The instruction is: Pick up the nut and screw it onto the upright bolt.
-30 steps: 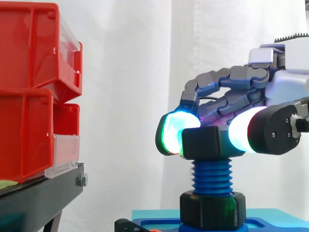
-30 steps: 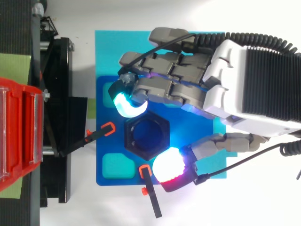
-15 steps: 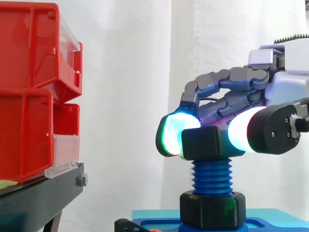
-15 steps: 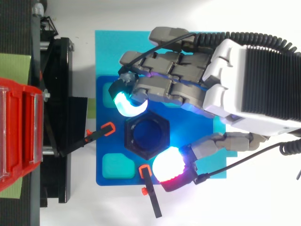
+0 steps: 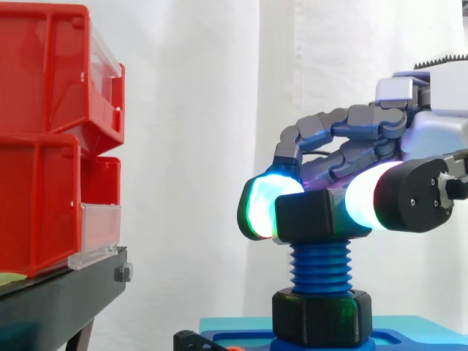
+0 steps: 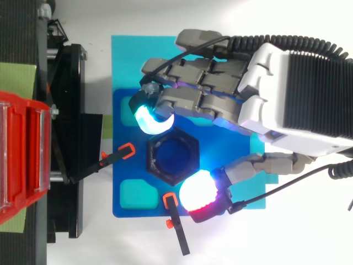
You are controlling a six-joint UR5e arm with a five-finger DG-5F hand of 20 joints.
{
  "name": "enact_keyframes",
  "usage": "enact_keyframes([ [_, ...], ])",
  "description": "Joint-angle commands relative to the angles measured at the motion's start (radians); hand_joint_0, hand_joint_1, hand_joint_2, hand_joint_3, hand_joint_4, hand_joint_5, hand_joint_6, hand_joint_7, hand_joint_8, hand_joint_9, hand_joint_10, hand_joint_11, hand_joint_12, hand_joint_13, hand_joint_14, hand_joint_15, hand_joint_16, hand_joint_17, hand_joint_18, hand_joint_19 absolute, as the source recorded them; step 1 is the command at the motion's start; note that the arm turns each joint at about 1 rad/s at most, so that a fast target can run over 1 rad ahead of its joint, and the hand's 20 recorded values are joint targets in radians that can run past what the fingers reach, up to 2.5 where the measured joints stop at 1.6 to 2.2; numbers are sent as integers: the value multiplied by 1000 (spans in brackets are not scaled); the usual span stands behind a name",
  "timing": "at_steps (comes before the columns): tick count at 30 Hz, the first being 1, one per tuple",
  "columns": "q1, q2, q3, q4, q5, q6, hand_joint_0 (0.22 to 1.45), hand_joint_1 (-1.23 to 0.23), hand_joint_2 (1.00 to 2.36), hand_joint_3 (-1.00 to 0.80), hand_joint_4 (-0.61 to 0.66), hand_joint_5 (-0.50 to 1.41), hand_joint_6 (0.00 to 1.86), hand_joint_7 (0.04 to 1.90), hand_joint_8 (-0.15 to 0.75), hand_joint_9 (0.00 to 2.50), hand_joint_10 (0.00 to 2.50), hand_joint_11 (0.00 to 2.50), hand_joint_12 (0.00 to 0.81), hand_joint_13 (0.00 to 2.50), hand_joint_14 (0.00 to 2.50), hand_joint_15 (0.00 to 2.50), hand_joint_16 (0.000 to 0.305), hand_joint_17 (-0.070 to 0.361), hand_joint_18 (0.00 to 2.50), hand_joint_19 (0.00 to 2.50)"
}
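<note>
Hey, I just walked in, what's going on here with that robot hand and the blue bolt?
The robot's hand is pinching a black hex nut between its glowing fingertips, right at the top of the upright blue bolt. Bare thread shows below it, down to a second black nut at the bolt's foot. The bolt stands on a blue plate, with red bins off to the side.
</note>
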Motion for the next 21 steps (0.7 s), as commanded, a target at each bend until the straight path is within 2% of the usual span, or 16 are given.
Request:
enact_keyframes([
  [1, 0, 0, -1, -3, 0, 0, 503, -594, 1000, -500, 270, -158, 501, 1166, 266, 579, 0, 0, 237, 655, 0, 0, 26, 59, 501, 33],
  [8, 0, 0, -1, -3, 0, 0, 502, -596, 1000, -500, 275, -157, 501, 1167, 266, 579, 0, 0, 235, 654, 0, 0, 26, 60, 502, 37],
  [13, -3, -30, -3, 0, 0, 3, 502, -597, 1000, -500, 270, -157, 501, 1162, 266, 581, 0, 0, 236, 653, 0, 0, 27, 60, 503, 31],
  [21, -4, -30, -3, 2, -6, 5, 502, -597, 1000, -500, 265, -157, 501, 1166, 267, 579, 0, 0, 237, 653, 0, 0, 27, 60, 505, 33],
])
